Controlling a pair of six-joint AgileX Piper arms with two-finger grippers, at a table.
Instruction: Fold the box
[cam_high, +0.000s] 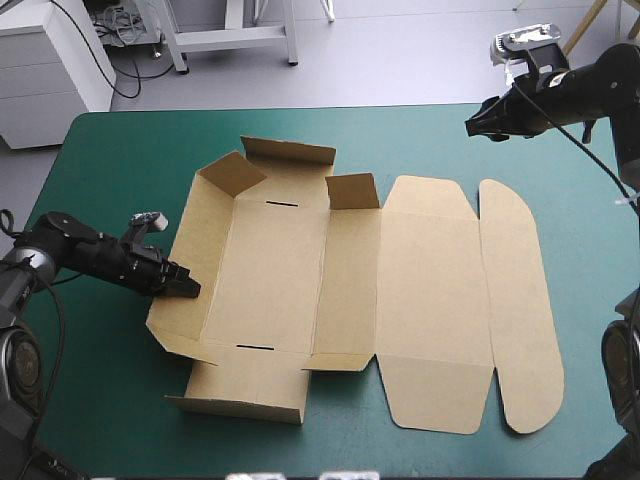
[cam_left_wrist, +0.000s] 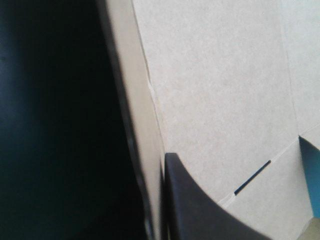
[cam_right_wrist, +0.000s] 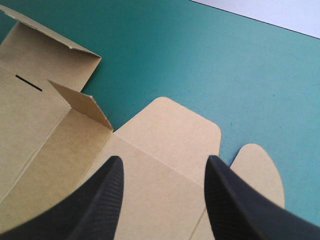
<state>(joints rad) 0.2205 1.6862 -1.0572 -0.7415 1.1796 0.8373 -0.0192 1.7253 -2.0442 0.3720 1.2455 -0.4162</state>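
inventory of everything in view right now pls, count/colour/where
box: 1, brown, mid-table; a cut sheet, mostly flat, with the left wall and far corner flaps raised and the lid panels lying flat toward the right.
slots: 2, dark, cut in the box, one by the far fold of the base and one by the near fold.
table cover: 1, teal-green, under everything.
left gripper: 1, black fingers, at the box's raised left wall, shut on it.
right gripper: 1, black fingers, open, raised over the table's far right, holding nothing.
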